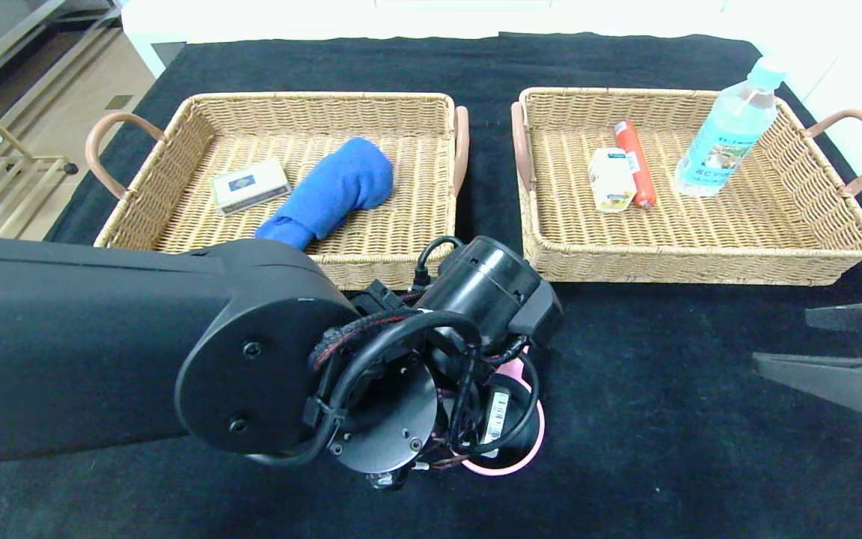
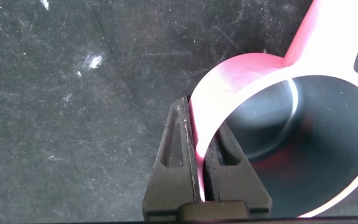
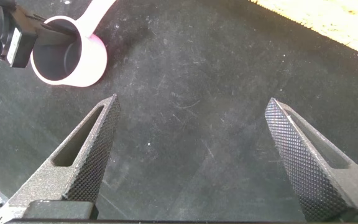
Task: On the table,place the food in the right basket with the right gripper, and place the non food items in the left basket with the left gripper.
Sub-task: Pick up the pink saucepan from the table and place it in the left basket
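Note:
A pink cup (image 1: pixel 512 458) with a dark inside and a long handle stands on the black table, in front of the gap between the two baskets. My left arm (image 1: pixel 266 359) reaches over it and hides most of it in the head view. In the left wrist view my left gripper (image 2: pixel 201 119) is shut on the pink cup (image 2: pixel 272 68), one finger outside the wall and one inside. My right gripper (image 1: pixel 783 340) hangs open at the right edge over bare cloth, well away from the cup (image 3: pixel 89 62). Nothing lies between the fingers of the right gripper (image 3: pixel 191 102).
The left basket (image 1: pixel 199 112) holds a rolled blue cloth (image 1: pixel 337 187) and a small flat box (image 1: pixel 250 185). The right basket (image 1: pixel 700 93) holds a red sausage (image 1: pixel 634 161), a small carton (image 1: pixel 611 180) and a water bottle (image 1: pixel 730 131).

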Motion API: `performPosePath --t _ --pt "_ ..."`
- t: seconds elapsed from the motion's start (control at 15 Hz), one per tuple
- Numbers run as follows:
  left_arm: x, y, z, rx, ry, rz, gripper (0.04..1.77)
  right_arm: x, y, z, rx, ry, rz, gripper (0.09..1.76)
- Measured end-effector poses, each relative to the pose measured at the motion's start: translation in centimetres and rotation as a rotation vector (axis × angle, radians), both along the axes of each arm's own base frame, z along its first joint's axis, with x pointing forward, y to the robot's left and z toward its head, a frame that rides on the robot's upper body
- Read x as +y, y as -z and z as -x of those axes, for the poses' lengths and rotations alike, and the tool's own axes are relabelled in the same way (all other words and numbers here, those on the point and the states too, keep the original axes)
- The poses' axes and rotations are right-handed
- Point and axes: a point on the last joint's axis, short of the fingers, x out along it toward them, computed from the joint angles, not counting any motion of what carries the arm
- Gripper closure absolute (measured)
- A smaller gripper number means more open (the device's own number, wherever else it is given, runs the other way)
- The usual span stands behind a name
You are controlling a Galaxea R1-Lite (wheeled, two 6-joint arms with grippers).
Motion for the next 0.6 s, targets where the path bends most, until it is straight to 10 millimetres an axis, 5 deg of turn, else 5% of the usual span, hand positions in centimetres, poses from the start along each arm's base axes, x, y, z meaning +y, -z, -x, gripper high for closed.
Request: performPosePath --t 0.6 --pt "0.03 -0.08 0.28 0.0 0.007 0.0 1.64 0.01 0.07 -0.05 0.003 0.0 0.001 0.14"
